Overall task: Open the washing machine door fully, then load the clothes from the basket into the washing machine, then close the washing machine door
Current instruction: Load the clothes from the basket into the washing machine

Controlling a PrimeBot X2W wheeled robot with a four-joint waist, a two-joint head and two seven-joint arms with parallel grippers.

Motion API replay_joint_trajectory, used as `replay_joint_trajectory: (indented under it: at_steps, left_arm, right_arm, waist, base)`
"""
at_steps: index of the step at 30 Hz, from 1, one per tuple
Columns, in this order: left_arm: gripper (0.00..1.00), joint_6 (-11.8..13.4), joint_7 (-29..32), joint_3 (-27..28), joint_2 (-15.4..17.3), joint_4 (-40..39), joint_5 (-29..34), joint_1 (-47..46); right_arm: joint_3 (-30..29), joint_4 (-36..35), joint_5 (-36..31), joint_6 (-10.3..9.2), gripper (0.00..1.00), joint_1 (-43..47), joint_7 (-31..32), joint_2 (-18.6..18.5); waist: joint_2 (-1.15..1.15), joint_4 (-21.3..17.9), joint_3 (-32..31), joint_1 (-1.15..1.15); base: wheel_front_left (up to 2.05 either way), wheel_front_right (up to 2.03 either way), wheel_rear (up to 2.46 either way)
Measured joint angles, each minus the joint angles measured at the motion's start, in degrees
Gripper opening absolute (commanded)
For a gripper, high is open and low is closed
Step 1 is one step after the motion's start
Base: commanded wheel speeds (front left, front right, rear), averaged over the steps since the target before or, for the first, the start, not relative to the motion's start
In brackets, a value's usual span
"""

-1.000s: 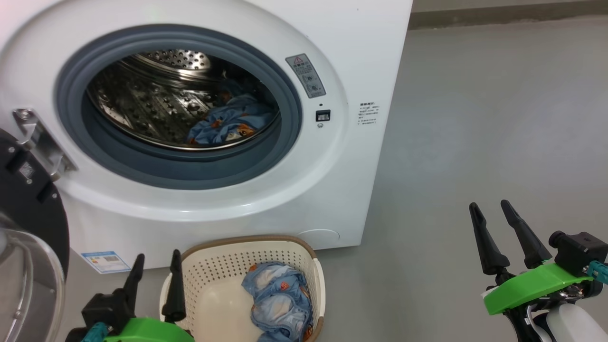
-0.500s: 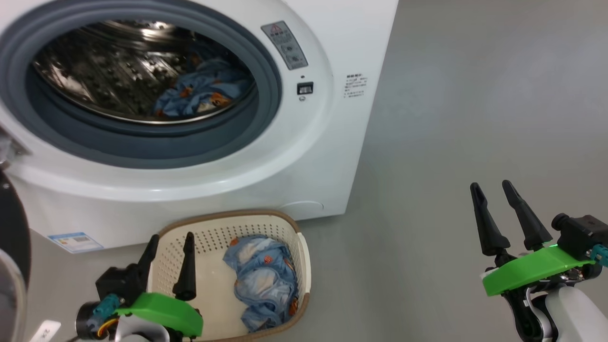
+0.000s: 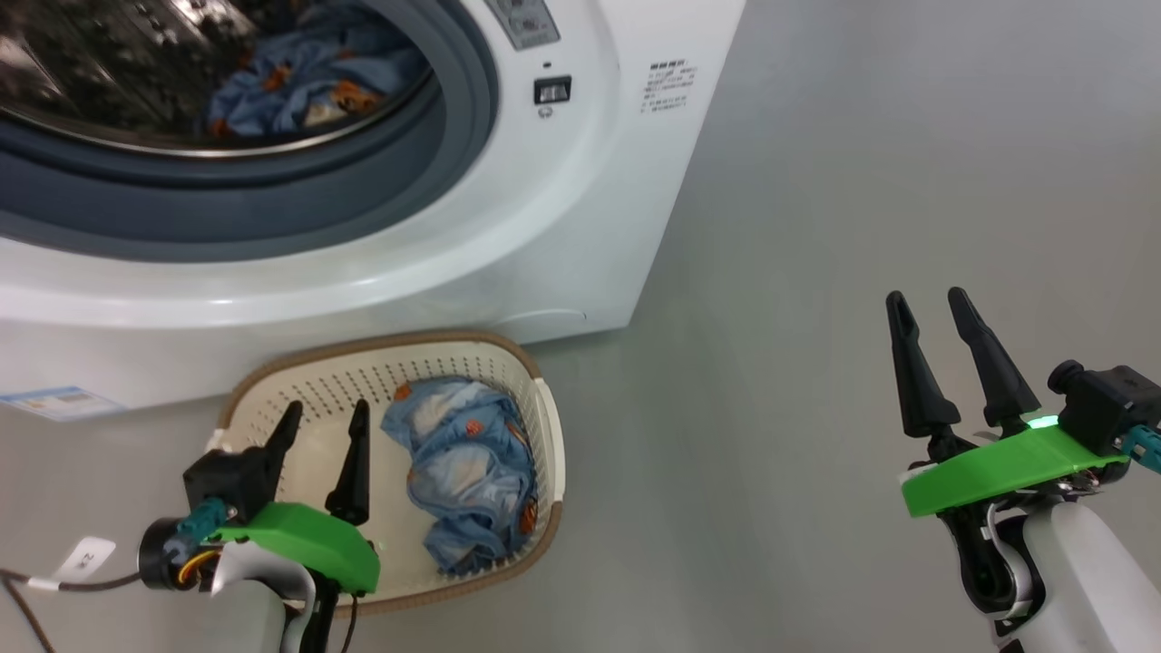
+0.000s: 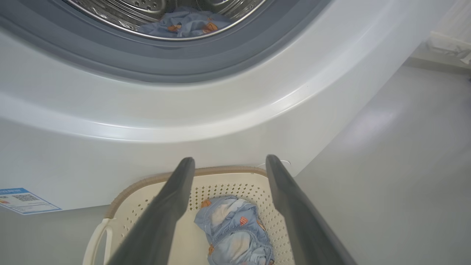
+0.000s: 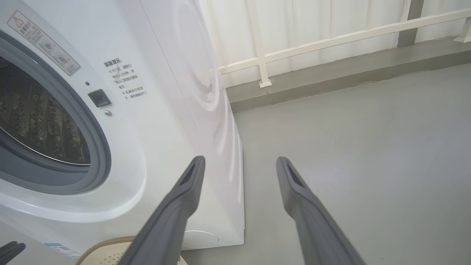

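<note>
Hanging low at the left of the head view, the left pincer [image 3: 326, 405] has its two dark fingers spread and holds nothing. It stands above the left, bare half of the basket [image 3: 381, 340] and points toward the washing machine [image 3: 562, 227]. I judge it is placed there to go down for the next piece.

The basket sits on the floor [image 3: 816, 227] just before the machine's front, under the drum mouth, so the way from one to the other is short. One bundle of the clothes [image 3: 463, 472], light blue with orange faces, lies crumpled in the right half of the basket. It is beside the pincer's fingers and not touched by them.

Above, the drum mouth is uncovered and a blue garment [image 3: 290, 77] of the same print lies inside, so loading seems partly done.

Far to the right, well apart from basket and machine, the right pincer [image 3: 925, 296] is also spread and empty over the floor. It is probably parked aside so it does not disturb the left arm.
</note>
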Motion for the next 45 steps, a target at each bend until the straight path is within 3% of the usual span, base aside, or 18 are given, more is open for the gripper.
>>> replay_joint_trajectory:
  at_steps: [11, 29, 45]
  left_arm:
    - [1.00, 0.00, 0.93, -8.13, 3.57, 11.51, -3.92, -8.97]
    - [1.00, 0.00, 9.87, -23.15, 8.05, 24.30, -9.80, -23.44]
    - [1.00, -0.01, 14.97, -29.97, 10.99, 32.15, -9.93, -34.98]
  right_arm:
    - [-0.25, -1.03, -0.63, 0.00, 1.00, -4.05, 0.00, 3.26]
    - [0.13, -2.86, -2.49, 0.00, 1.00, -9.67, -0.01, 6.13]
    - [0.73, -4.20, -2.49, 0.00, 1.00, -13.46, -0.01, 7.77]
  waist:
    - [0.00, -1.88, 9.64, 0.00]
    - [0.00, -5.15, 22.79, 0.00]
    - [0.00, -8.05, 32.64, 0.00]
  base:
    - [0.00, 0.00, 0.00]
    - [0.00, 0.00, 0.00]
    - [0.00, 0.00, 0.00]
